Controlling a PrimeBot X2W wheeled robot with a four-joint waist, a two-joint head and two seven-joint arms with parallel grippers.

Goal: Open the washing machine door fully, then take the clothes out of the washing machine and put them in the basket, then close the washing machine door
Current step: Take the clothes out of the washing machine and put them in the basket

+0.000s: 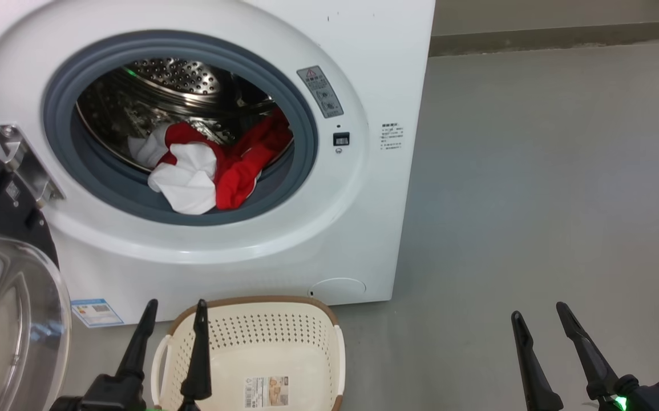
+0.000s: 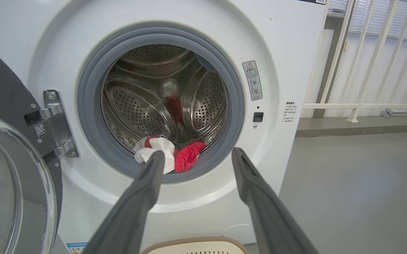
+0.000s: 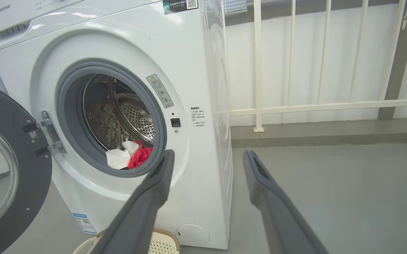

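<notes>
The white washing machine (image 1: 363, 217) (image 2: 295, 63) (image 3: 189, 56) stands with its door (image 1: 9, 297) (image 2: 9, 183) (image 3: 2, 169) swung wide to the left. Red and white clothes (image 1: 209, 165) (image 2: 170, 157) (image 3: 129, 158) lie at the drum's front lip, partly over the grey ring. The cream basket (image 1: 306, 331) (image 2: 196, 245) (image 3: 162, 243) sits on the floor before the machine, holding nothing but its label. My left gripper (image 1: 175, 308) (image 2: 198, 157) hangs open over the basket's left side. Off to the right, above bare floor, my right gripper (image 1: 540, 314) (image 3: 208, 157) is open too.
Grey floor (image 1: 534, 171) stretches to the right of the machine. A white railing (image 3: 295, 106) and a low kerb stand behind it. The open door's glass bowl bulges close to my left arm.
</notes>
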